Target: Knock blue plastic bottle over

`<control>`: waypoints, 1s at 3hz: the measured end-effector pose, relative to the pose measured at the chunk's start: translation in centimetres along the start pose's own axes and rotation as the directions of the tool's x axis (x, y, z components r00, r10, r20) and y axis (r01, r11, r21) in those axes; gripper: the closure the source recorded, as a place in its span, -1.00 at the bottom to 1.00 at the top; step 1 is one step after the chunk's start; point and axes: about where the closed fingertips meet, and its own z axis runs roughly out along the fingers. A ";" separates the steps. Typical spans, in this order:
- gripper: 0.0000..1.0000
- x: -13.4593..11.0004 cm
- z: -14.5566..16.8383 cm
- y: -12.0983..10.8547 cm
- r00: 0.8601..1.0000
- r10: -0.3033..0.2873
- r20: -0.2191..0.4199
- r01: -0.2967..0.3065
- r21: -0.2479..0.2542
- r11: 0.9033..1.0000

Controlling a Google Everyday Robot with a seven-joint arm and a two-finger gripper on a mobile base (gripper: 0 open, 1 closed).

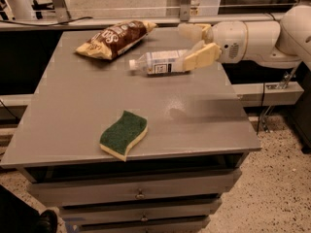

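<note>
The blue plastic bottle (159, 62) is a clear, pale-bluish bottle with a white cap and a white-and-blue label. It lies on its side on the grey table (97, 110), at the back right, cap pointing left. My gripper (195, 44) is at the bottle's base end, coming in from the right on a white arm (252, 40). It is open. The near finger (201, 57) overlaps the bottle's base; the far finger (190, 31) is behind it. Nothing is gripped.
A brown chip bag (114, 38) lies at the back left, just beyond the bottle's cap. A green and yellow sponge (124, 134) lies near the front edge. Drawers sit below the tabletop. A rail runs behind the table.
</note>
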 end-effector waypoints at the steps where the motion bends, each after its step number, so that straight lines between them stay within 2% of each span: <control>1: -1.00 2.4 -5.2 -1.4 0.997 -0.015 -0.075 0.025 0.124 0.992; 2: -1.00 4.5 -11.2 -2.6 0.993 -0.013 -0.120 0.042 0.248 0.968; 3: -1.00 4.7 -11.8 -2.6 0.992 -0.011 -0.123 0.043 0.258 0.965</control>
